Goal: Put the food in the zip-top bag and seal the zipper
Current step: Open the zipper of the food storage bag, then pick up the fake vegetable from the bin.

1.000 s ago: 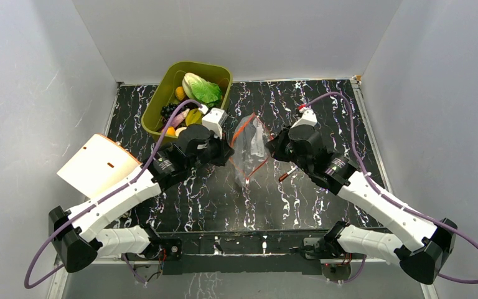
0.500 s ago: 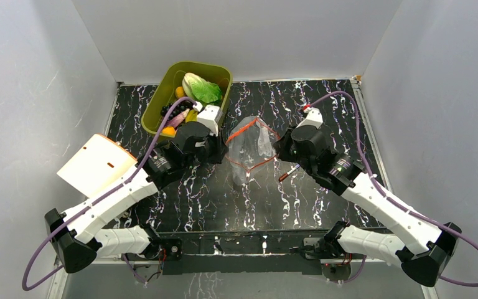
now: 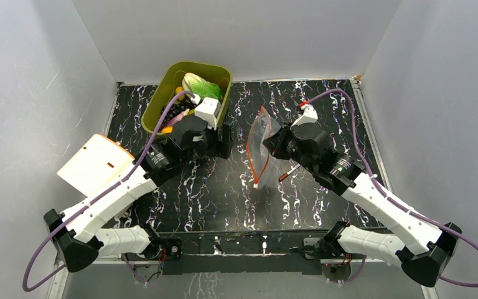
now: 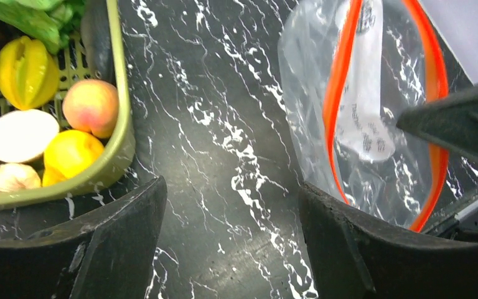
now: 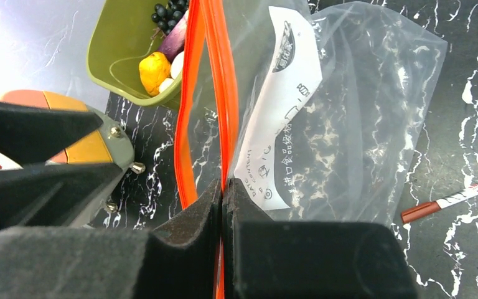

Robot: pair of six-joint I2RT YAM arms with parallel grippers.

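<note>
The clear zip-top bag (image 3: 259,148) hangs over the middle of the table, its mouth facing left. My right gripper (image 3: 272,144) is shut on one lip of the red-orange zipper (image 5: 208,75), pinched at the fingertips (image 5: 223,185). The other lip bows out to the left and nothing holds it. My left gripper (image 4: 231,187) is open between bag and bin, with only the marble table between its fingers (image 4: 118,237). The food lies in the olive bin (image 3: 162,103): a green cabbage (image 3: 200,88), a peach (image 4: 90,107), a yellow star fruit (image 4: 28,71) and a lemon (image 4: 70,152).
A red-and-white pen (image 3: 288,172) lies on the table just right of the bag. An orange-edged white board (image 3: 96,163) sits at the table's left edge. Grey walls close in the back and both sides.
My left gripper has opened, let go of the bag's lip and drawn back left toward the bin. The bag's mouth has fallen narrow and now hangs from the right gripper alone.
</note>
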